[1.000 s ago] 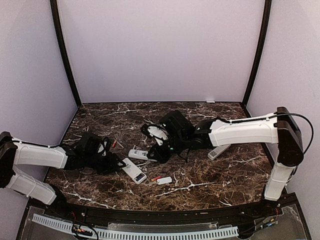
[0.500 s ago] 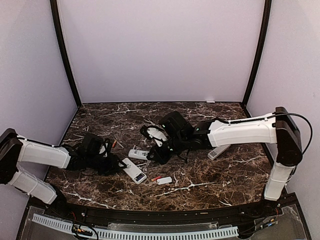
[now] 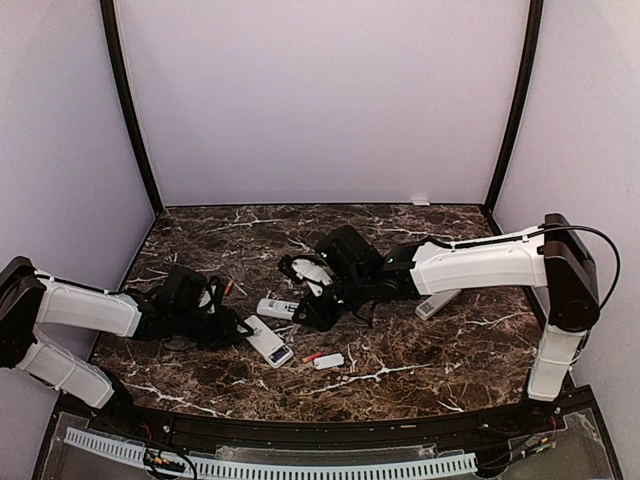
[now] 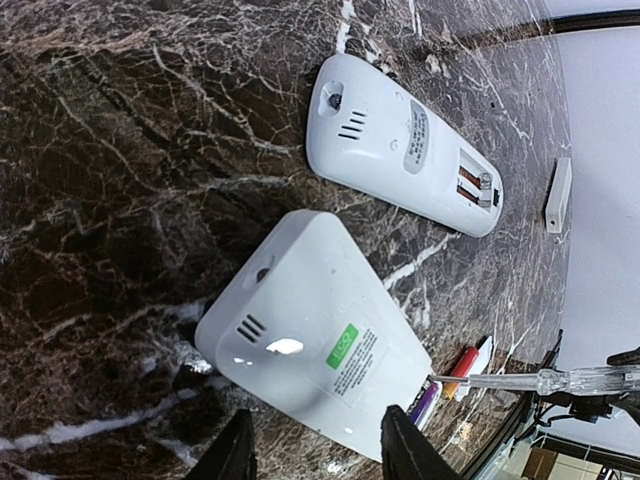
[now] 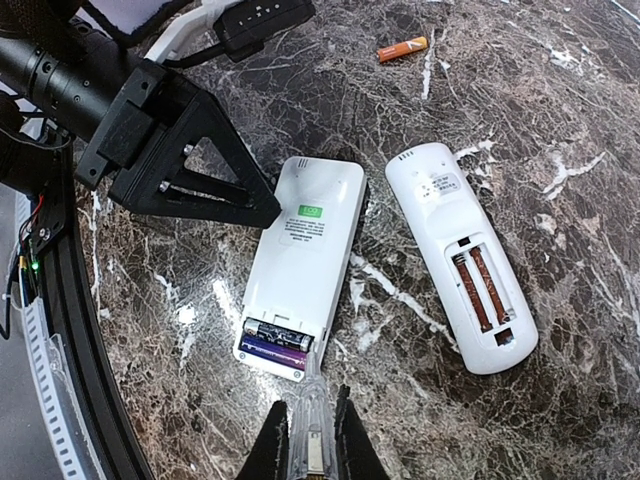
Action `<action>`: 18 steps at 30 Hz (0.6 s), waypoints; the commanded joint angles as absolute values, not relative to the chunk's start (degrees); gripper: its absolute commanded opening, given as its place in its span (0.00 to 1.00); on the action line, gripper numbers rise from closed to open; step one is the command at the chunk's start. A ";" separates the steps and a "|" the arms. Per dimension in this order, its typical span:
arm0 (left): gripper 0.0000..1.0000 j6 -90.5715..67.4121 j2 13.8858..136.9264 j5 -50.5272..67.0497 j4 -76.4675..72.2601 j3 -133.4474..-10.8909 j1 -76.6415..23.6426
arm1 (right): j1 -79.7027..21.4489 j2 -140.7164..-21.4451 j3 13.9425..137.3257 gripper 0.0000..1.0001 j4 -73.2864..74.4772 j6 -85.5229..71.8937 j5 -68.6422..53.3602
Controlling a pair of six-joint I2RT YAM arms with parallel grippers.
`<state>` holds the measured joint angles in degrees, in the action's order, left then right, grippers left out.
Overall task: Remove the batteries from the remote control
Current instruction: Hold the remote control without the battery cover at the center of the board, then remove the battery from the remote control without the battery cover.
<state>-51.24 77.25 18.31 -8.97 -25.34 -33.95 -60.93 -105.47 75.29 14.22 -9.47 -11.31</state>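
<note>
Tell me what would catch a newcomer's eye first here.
The green-stickered remote lies face down mid-table, its open bay showing two batteries, with the right gripper pointing a clear-handled tool at them. Beside it lies a second remote with an empty bay, and a loose orange battery sits farther off.

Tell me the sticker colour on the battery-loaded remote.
Green sticker; the right wrist view shows it best.
</note>
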 commanded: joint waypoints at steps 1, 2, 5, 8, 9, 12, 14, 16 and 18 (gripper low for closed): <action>0.42 -50.85 77.47 18.89 -8.62 -25.04 -33.66 | -61.59 -106.45 76.23 0.00 15.52 -9.35 -11.42; 0.42 -50.82 77.49 19.05 -8.62 -25.05 -33.66 | -61.53 -106.44 76.23 0.00 15.50 -9.51 -11.73; 0.39 -50.81 78.00 19.72 -8.80 -25.03 -33.66 | -61.50 -106.52 75.80 0.00 15.38 -10.35 -12.41; 0.36 -50.82 78.55 20.21 -9.52 -24.80 -33.66 | -61.18 -106.69 74.89 0.00 14.60 -12.04 -13.14; 0.34 -50.81 78.65 20.30 -9.64 -24.79 -33.66 | -60.96 -106.74 74.60 0.00 14.20 -12.83 -13.72; 0.28 -50.82 79.17 20.69 -9.87 -24.86 -33.66 | -60.08 -107.00 73.63 0.00 12.91 -15.38 -15.52; 0.27 -50.85 79.57 20.89 -10.13 -24.86 -33.66 | -59.34 -107.12 72.88 0.00 11.82 -17.13 -17.34; 0.25 -50.93 80.09 21.19 -10.53 -24.79 -33.66 | -58.54 -107.27 72.12 0.00 10.64 -18.93 -19.13; 0.22 -51.08 80.61 21.56 -10.95 -24.72 -33.66 | -57.55 -107.43 71.42 0.00 9.50 -20.61 -20.76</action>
